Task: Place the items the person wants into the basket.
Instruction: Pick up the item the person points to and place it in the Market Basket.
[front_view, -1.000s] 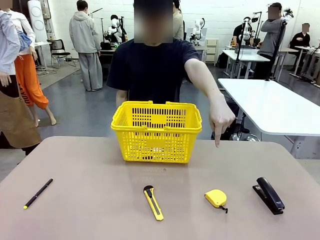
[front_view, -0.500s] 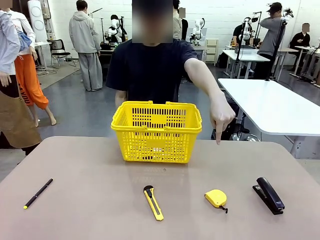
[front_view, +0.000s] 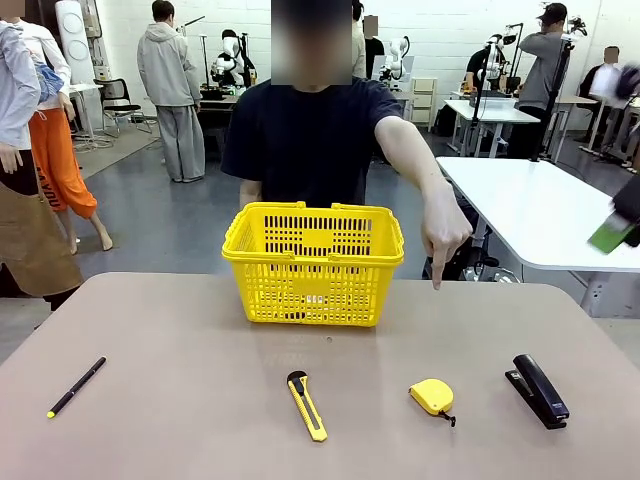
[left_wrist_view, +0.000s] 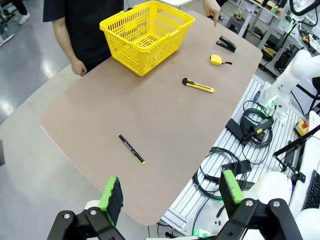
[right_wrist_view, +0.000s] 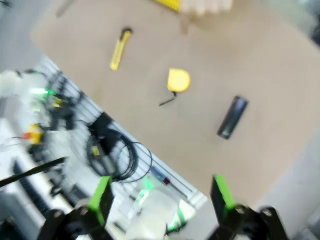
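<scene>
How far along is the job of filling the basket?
Done: nothing; the basket looks empty. In hand: the person's hand points down, seemingly at the tape measure; the left fingers and right fingers are open and hold nothing. Left: the tape measure and the knife lie on the table, not yet picked up.

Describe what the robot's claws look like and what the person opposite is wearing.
Both claws are black, two-fingered, with bright green pads. The left claw shows bolted black finger links; the right claw looks blurred. The person wears a dark navy short-sleeved T-shirt.
</scene>
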